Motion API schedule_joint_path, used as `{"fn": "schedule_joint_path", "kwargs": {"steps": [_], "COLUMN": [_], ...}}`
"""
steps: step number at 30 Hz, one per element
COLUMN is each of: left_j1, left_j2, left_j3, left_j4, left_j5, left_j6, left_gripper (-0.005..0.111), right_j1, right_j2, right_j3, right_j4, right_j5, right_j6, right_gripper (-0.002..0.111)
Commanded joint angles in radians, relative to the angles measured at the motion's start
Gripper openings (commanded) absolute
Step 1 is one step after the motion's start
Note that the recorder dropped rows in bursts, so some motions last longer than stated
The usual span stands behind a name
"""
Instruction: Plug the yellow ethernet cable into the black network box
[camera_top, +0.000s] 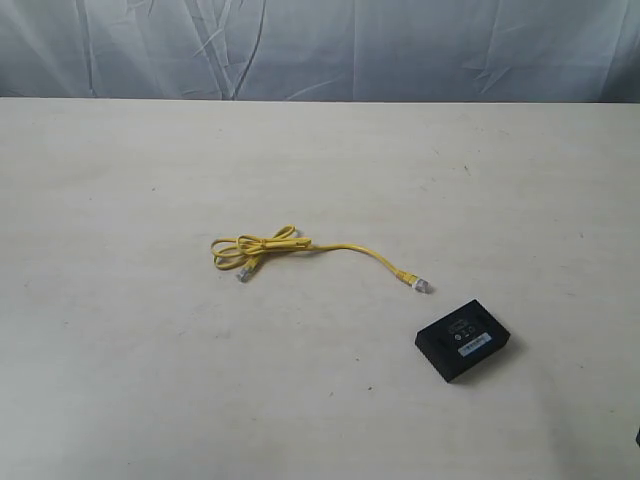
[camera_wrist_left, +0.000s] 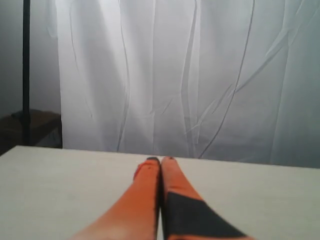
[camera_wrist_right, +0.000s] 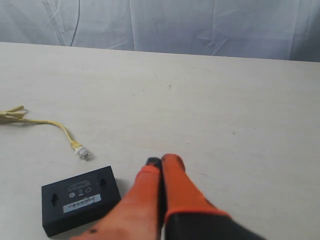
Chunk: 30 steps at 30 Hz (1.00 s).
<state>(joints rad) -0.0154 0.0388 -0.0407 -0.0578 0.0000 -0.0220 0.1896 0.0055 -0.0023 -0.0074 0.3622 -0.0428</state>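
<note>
The yellow ethernet cable (camera_top: 290, 245) lies on the table, looped in a loose knot at its left. One clear plug (camera_top: 421, 285) rests a short way from the black network box (camera_top: 465, 342), apart from it. The other plug (camera_top: 243, 274) lies by the knot. In the right wrist view the box (camera_wrist_right: 80, 199) and the near plug (camera_wrist_right: 81, 151) show beside my right gripper (camera_wrist_right: 161, 161), which is shut and empty. My left gripper (camera_wrist_left: 160, 160) is shut on nothing, hovering over bare table; cable and box are out of its view. Neither gripper shows in the exterior view.
The pale table (camera_top: 120, 350) spreads wide around the cable and box. A creased white curtain (camera_top: 320, 45) hangs behind the far edge. A dark pole (camera_wrist_left: 26, 70) stands beyond the table in the left wrist view.
</note>
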Motion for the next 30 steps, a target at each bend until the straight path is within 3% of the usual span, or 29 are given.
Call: {"fn": "schedule_joint_path", "kwargs": {"steps": [1,7,10,14,19,30], "left_j1": [-0.006,-0.006,-0.006,-0.008,-0.021,-0.307], "left_j2": [0.141,0.413,0.572,0.787,1.0,1.223], "left_j3": [-0.124,-0.326,-0.42,-0.527,-0.616,-0.754], "left_j4": [0.004,-0.01,-0.063,-0.222,-0.425,-0.438], "left_j5": [0.106,0.321,0.429,0.556,0.615,0.588], "left_j6": [0.016,0.141,0.28,0.503,0.718,0.786], "left_gripper": [0.0,0.0,0.0,0.0,0.0,0.0], "right_j1": [-0.003,-0.003,-0.003,-0.003,-0.003,-0.003], "right_j2": [-0.006,-0.006,-0.006,-0.006,-0.006,-0.006], "right_j3": [0.002,0.002,0.002,0.002,0.002,0.002], "right_j4": [0.0,0.0,0.0,0.0,0.0,0.0], "right_j5": [-0.01,-0.01,-0.01,-0.01,-0.01,-0.01], "right_j6": [-0.001,-0.001,-0.001,-0.001,-0.001,-0.001], "right_gripper": [-0.001,-0.001,-0.001,-0.001,-0.001,-0.001]}}
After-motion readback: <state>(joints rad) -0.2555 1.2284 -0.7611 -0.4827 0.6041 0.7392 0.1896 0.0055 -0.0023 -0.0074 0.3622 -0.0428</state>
